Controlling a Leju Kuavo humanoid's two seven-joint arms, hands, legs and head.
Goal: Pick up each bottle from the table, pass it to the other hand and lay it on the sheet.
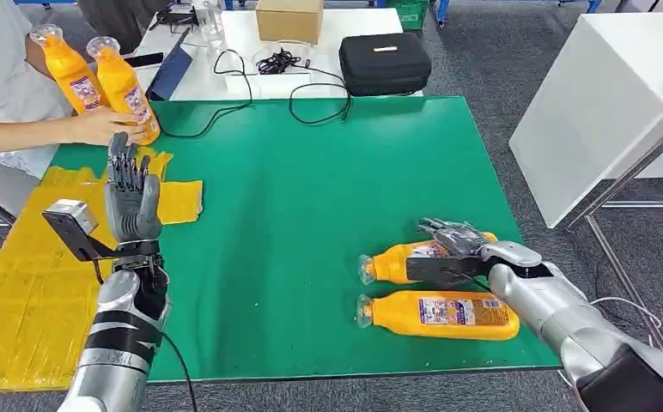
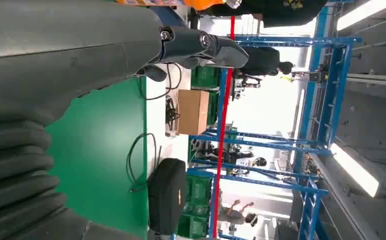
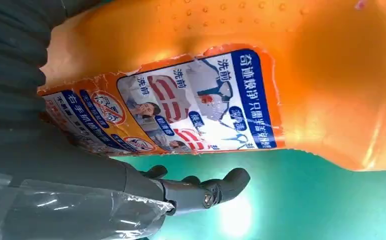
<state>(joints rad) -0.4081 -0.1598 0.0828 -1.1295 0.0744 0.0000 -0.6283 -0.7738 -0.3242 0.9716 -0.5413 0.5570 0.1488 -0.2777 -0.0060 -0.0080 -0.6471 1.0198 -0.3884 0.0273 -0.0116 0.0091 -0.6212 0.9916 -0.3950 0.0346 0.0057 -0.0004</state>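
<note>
Right hand (image 1: 455, 249) lies over the farther of two orange bottles (image 1: 414, 260) lying on the green mat (image 1: 311, 189); its fingers are open and do not grip the bottle. The nearer bottle (image 1: 444, 314) lies just beside it. Left hand (image 1: 130, 193) is raised, fingers extended, holding nothing, near the yellow sheet (image 1: 27, 283). A person's hand (image 1: 109, 126) holds two upright bottles (image 1: 126, 86) at the mat's far left corner.

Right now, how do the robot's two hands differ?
The right hand reaches low over the green mat, fingers on a lying orange bottle; the left hand is raised, fingers straight up, holding nothing. The right is by the mat's near right corner, the left beside the yellow sheet. Both are grey.
</note>
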